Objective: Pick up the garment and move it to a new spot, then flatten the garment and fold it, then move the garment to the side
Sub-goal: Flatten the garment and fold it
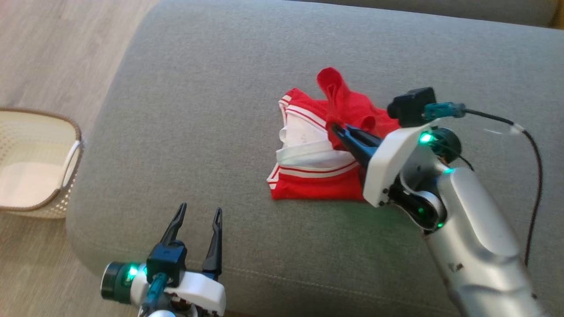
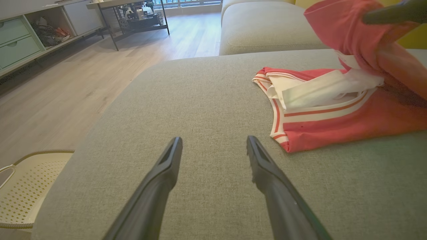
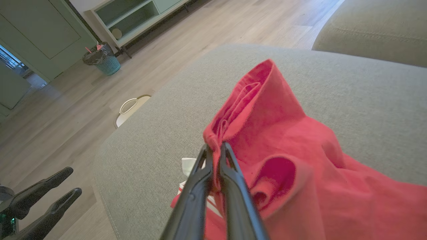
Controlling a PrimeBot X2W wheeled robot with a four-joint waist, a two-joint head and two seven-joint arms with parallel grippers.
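The grey sofa (image 1: 211,110) takes up most of what I see, with wood floor (image 1: 53,53) off to my left. Across the room a pale cabinet (image 2: 20,36) has two shut drawers and an open shelf with a dark tangle of things I cannot make out.

The garment (image 1: 317,187), red with white stripes, lies on the sofa cushion in front of my right arm. Its lower part is flat on the fabric, with a white lining showing at the middle. Its upper part (image 3: 283,133) is bunched and pulled up into a peak.

A cream basket (image 1: 76,141) with perforated walls sits on the floor just beside the sofa's left edge; I see its pale bottom. Farther off, a teal bin (image 3: 106,63) holds a dark bag with something pink sticking out.

My right jaws are clenched on a fold of the red cloth, right fingers (image 3: 233,190) pressed together. My left jaws are released, left fingers (image 2: 163,173) spread wide over the near left of the cushion, well apart from the garment, grasping nothing.
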